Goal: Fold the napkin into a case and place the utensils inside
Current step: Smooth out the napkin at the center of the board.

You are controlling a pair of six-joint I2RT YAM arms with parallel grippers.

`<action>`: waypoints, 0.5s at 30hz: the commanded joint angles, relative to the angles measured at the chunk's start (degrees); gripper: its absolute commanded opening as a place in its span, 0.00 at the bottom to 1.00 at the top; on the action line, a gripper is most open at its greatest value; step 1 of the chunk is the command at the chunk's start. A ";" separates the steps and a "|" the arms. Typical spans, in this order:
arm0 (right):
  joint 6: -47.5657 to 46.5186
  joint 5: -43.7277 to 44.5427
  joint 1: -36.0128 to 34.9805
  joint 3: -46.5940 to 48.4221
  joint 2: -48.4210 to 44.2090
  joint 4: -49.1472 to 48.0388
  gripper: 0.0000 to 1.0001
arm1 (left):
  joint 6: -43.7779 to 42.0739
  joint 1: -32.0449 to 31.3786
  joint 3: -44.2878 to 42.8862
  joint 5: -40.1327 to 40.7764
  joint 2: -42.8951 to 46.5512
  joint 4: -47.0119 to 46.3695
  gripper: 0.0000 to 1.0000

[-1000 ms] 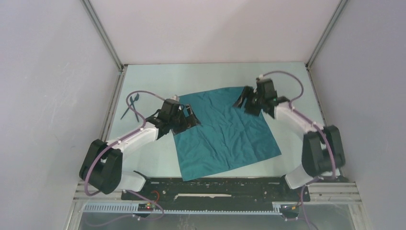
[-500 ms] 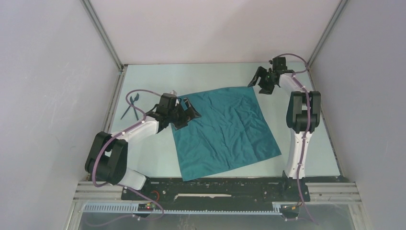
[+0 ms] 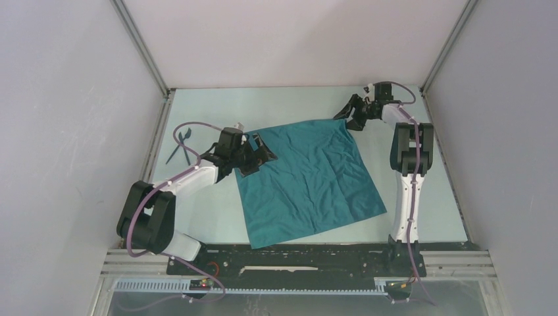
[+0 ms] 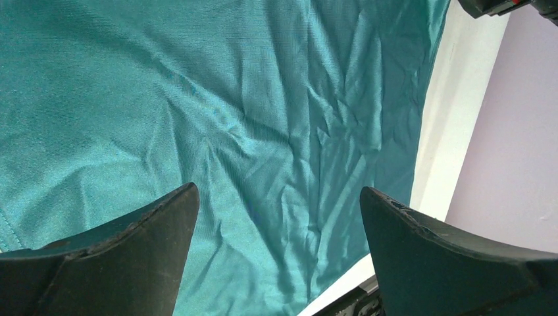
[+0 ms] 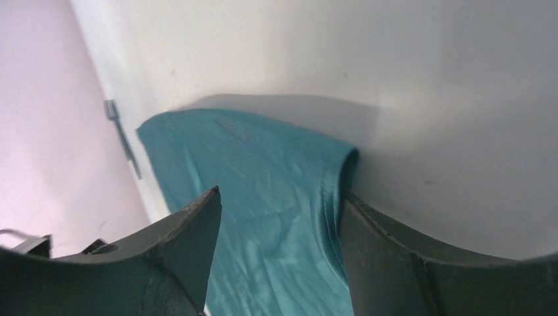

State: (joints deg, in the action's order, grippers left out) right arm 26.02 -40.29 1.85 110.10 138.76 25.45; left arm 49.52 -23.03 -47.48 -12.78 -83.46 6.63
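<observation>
The teal napkin (image 3: 309, 181) lies spread flat in one layer on the pale table (image 3: 263, 105), turned a little like a diamond. No case is in view. My left gripper (image 3: 258, 151) hovers open over the napkin's left corner; in the left wrist view its jaws (image 4: 276, 197) stand wide apart above wrinkled napkin (image 4: 263, 99). My right gripper (image 3: 347, 117) is down at the far right corner, open. In the right wrist view, the right gripper (image 5: 279, 210) straddles the napkin's hemmed edge (image 5: 263, 171). Thin dark utensils (image 3: 179, 147) lie near the left wall.
Pale enclosure walls with metal corner posts (image 3: 141, 49) close in the table on three sides. A black base rail (image 3: 296, 253) runs along the near edge. A purple cable (image 3: 197, 126) loops from the left arm close to the utensils.
The right arm swung from above the napkin out to its far right corner and lowered; its jaws narrowed a little. The left gripper shifted slightly toward the far side and stayed open.
</observation>
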 commanded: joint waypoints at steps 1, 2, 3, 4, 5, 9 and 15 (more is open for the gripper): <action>7.94 -10.07 0.20 1.45 1.41 -9.90 0.72 | -1.07 0.04 -1.53 -1.20 1.44 -1.62 1.00; 9.69 -11.07 0.41 1.51 1.86 -12.82 0.71 | -1.09 0.07 -1.62 -1.25 1.31 -1.62 1.00; 12.01 -12.20 0.50 1.94 2.60 -15.42 0.69 | -1.13 0.08 -1.64 -1.32 1.21 -1.62 1.00; 14.74 -13.37 0.60 3.50 3.97 -16.56 0.63 | -1.17 0.08 -1.58 -1.27 1.12 -1.62 1.00; 15.87 -14.66 0.69 5.76 5.49 -16.68 0.59 | -1.18 0.04 -1.56 -1.22 1.15 -1.62 1.00; 19.22 -15.65 0.40 8.95 8.33 -20.88 0.57 | -1.32 0.08 -1.23 -0.99 2.03 -1.58 1.00; 19.63 -15.11 0.70 14.33 10.89 -20.62 0.31 | -2.61 0.28 -1.51 0.54 3.17 -0.32 1.00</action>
State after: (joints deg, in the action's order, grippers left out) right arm 43.97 -54.00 2.24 119.77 149.01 7.49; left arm 49.01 -23.03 -47.48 -12.82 -83.09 6.61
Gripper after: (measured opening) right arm 0.434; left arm 0.996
